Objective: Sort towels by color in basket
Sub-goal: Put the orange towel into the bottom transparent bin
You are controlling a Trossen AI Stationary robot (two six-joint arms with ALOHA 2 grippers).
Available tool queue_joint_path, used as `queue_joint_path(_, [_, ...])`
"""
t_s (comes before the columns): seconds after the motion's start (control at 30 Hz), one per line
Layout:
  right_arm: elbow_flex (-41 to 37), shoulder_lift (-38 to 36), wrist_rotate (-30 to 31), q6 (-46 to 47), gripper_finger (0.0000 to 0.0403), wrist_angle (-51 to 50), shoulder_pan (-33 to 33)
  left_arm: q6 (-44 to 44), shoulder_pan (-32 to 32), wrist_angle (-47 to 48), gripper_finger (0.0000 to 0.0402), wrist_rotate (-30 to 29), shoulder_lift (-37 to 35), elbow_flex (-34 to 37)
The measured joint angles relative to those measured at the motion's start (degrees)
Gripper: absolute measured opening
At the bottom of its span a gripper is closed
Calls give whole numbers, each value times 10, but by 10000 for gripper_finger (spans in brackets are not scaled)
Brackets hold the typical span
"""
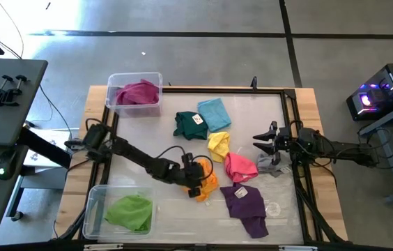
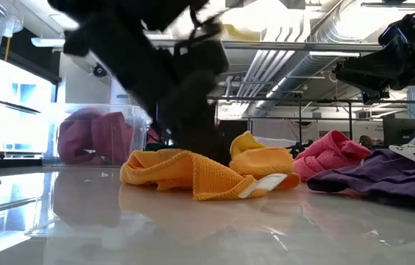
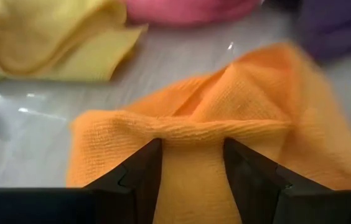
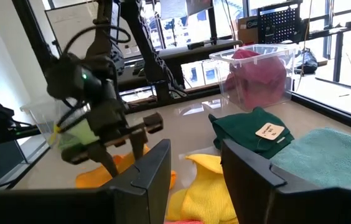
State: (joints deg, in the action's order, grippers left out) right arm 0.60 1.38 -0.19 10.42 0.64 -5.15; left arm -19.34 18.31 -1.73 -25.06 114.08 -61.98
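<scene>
My left gripper (image 1: 195,178) is open and down on the orange towel (image 1: 208,184), which lies crumpled near the table's middle (image 2: 193,173). Its fingers stand on either side of a band of orange cloth (image 3: 193,168). My right gripper (image 1: 265,141) waits open above the table's right side, over the grey towel (image 1: 270,166). Loose on the table lie the dark green (image 1: 189,123), light blue (image 1: 215,113), yellow (image 1: 219,145), pink (image 1: 240,166) and purple (image 1: 247,203) towels. The magenta towel (image 1: 138,91) and the lime towel (image 1: 130,211) each lie in a clear bin. My left gripper comes at the orange towel from above, slanting toward the right. Its open fingers (image 3: 144,171) rest on the cloth's middle. The cloth between them rises into a fold (image 3: 191,129) just past the fingertips. The towel lies slack on the table.
A clear bin (image 1: 110,81) stands at the far left corner and another (image 1: 92,202) at the near left corner. A black frame (image 1: 288,111) borders the white table top. The yellow and pink towels lie close beside the orange one. The near middle of the table is bare.
</scene>
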Motion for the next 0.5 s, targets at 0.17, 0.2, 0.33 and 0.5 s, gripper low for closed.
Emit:
queue_joint_path(0.17, [0, 3, 0, 0, 138, 0, 0, 17, -3, -5, 153, -1, 25, -3])
queue_joint_path(0.2, [0, 3, 0, 0, 138, 0, 0, 28, -3, -5, 147, 0, 28, -3])
queue_joint_path(0.33, [0, 3, 0, 0, 138, 0, 0, 45, -3, -4, 93, 15, 29, -3])
queue_joint_path(0.5, [0, 3, 0, 0, 138, 0, 0, 70, 2, 68, 10, 40, 1, -20])
